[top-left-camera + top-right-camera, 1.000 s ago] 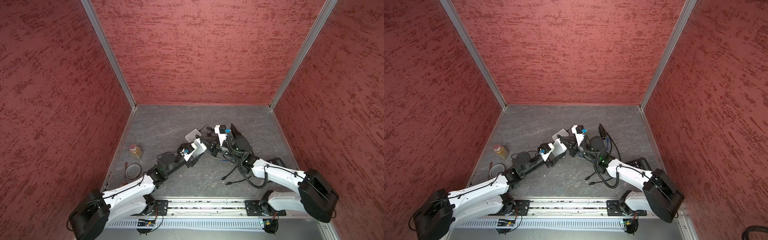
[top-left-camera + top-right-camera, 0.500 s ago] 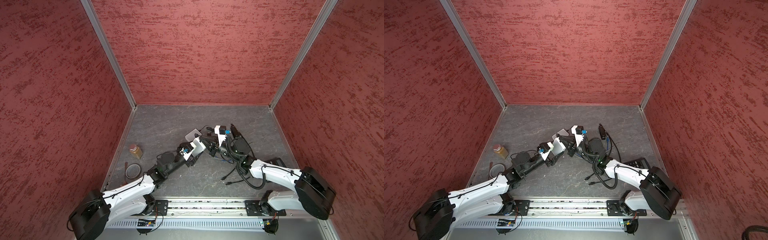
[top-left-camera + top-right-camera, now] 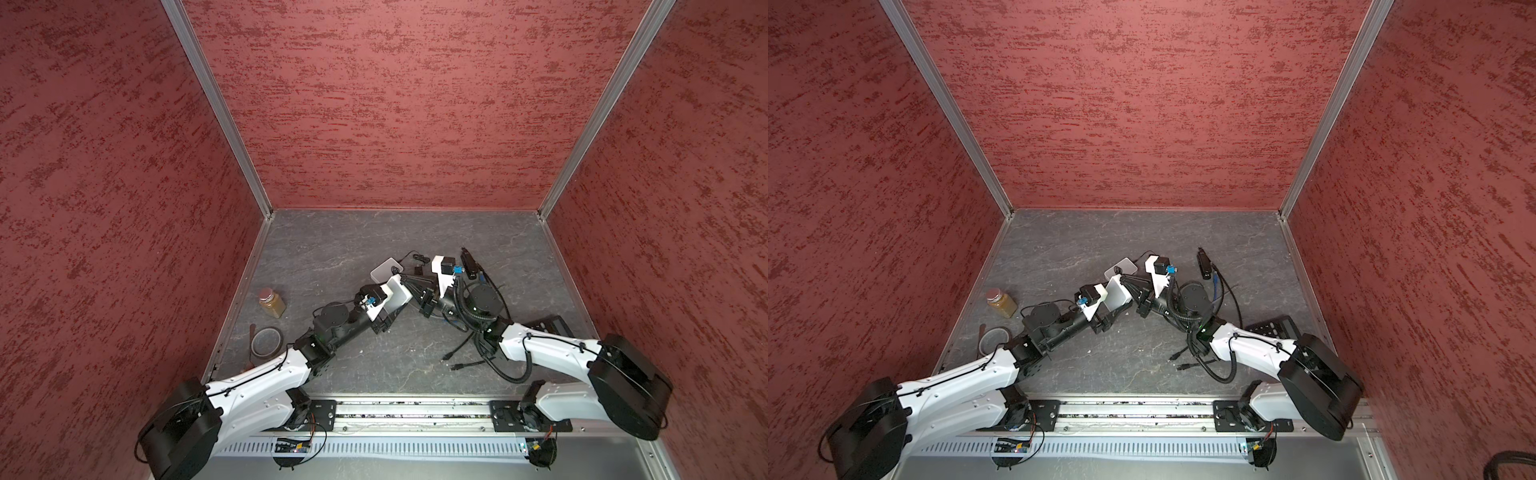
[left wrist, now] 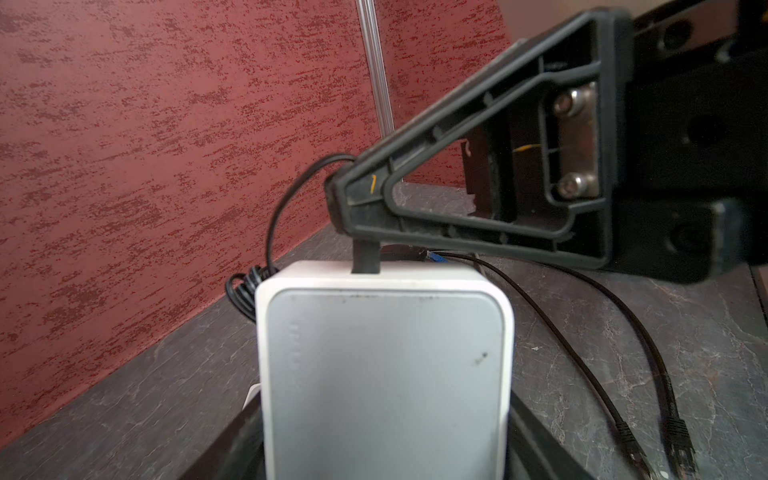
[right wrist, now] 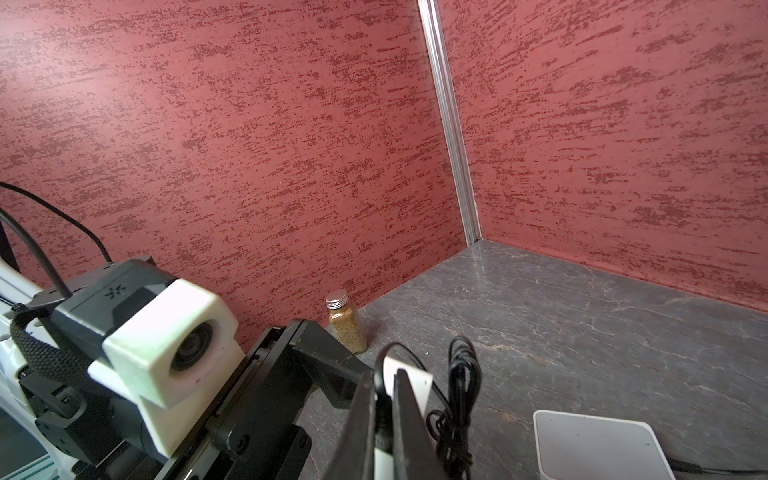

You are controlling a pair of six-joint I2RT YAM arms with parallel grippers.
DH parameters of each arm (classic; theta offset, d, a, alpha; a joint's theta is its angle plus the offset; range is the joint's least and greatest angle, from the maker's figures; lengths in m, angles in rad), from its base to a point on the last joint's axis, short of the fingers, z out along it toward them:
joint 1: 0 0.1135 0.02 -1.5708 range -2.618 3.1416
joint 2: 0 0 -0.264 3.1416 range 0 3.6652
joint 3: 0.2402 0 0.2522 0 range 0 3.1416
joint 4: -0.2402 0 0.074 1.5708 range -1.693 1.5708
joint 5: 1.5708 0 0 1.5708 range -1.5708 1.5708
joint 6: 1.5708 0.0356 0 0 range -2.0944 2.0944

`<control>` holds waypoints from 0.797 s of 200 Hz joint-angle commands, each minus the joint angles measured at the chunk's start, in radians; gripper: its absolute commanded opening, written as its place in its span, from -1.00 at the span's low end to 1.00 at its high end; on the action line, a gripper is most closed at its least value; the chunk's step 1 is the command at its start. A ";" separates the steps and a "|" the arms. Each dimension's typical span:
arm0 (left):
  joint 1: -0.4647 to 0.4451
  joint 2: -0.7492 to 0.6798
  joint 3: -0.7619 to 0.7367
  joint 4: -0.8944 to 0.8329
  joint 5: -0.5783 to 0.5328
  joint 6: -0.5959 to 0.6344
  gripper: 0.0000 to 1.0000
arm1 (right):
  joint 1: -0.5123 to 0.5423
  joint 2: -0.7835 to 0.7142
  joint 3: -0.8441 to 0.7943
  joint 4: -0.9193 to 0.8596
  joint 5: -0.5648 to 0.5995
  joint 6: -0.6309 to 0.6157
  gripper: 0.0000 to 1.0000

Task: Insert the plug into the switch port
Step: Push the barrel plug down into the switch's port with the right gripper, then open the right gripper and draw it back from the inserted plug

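A white switch (image 4: 384, 374) with a grey face stands between the fingers of my left gripper (image 4: 384, 451), which is shut on its sides. In both top views it is held tilted above the floor's middle (image 3: 398, 294) (image 3: 1117, 296). My right gripper (image 5: 384, 415) is shut on the black plug (image 4: 365, 258), whose tip meets the switch's far edge. The port itself is hidden. The plug's thin black cable (image 4: 279, 208) loops away from the right gripper's fingertips (image 4: 353, 199). In a top view the right gripper (image 3: 408, 279) touches the switch from the right.
A second white box (image 3: 384, 269) lies on the floor just behind the grippers. A spice jar (image 3: 272, 302) and a tape roll (image 3: 266, 341) sit by the left wall. Loose black cables (image 3: 457, 361) and a dark keypad (image 3: 548, 324) lie on the right.
The right gripper has stayed almost still at the switch. Both grips are unchanged.
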 commanded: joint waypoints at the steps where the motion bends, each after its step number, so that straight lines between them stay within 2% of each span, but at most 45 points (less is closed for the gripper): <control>1: 0.003 -0.044 0.154 0.463 0.031 -0.015 -1.00 | 0.046 0.081 -0.064 -0.317 -0.089 -0.002 -1.00; 43: 0.009 -0.042 0.147 0.396 0.008 -0.016 -1.00 | 0.046 0.095 -0.041 -0.318 -0.069 0.030 -0.99; 73: 0.011 -0.047 0.150 0.147 -0.115 -0.076 -1.00 | 0.046 0.087 0.029 -0.396 0.007 0.046 -0.96; 118: 0.022 -0.085 0.129 -0.162 -0.328 -0.204 -1.00 | 0.044 0.099 0.209 -0.547 0.045 0.001 -0.86; 140: 0.059 -0.114 0.148 -0.331 -0.343 -0.286 -1.00 | 0.036 0.105 0.279 -0.589 0.054 -0.008 -0.73; 159: 0.091 -0.121 0.186 -0.496 -0.308 -0.368 -1.00 | 0.023 0.147 0.319 -0.633 0.054 -0.005 -0.60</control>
